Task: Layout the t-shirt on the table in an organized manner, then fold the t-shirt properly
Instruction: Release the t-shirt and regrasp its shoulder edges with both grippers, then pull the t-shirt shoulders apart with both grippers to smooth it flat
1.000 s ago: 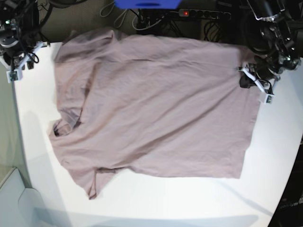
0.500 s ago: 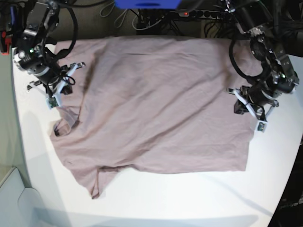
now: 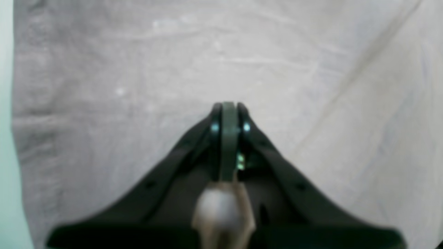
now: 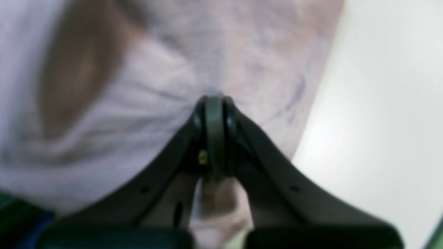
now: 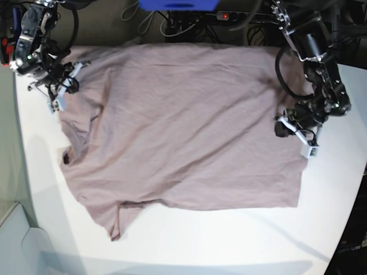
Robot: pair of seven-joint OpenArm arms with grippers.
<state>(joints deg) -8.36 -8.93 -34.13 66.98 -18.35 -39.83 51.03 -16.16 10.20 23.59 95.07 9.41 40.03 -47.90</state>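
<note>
The dusty mauve t-shirt [image 5: 189,126] lies spread on the white table [image 5: 200,240], collar and sleeves toward the left and hem toward the right. My right gripper [image 5: 60,91] is at the shirt's upper left corner. In the right wrist view this gripper [image 4: 214,100] is shut on the t-shirt [image 4: 173,52], with wrinkles fanning out from its tips. My left gripper [image 5: 281,127] is at the hem side. In the left wrist view that gripper [image 3: 228,105] is shut above the t-shirt [image 3: 138,69], with cloth flat beneath its fingers.
A power strip [image 5: 246,16] with a red light, cables and a blue object [image 5: 178,4] lie beyond the table's far edge. The table's curved left edge [image 5: 23,172] borders a pale grey surface [image 5: 11,229]. Bare table [image 4: 380,103] shows beside the cloth.
My right gripper came onto the shirt's upper left corner, shut on it and pulled it up and left. My left gripper moved down toward the table's middle.
</note>
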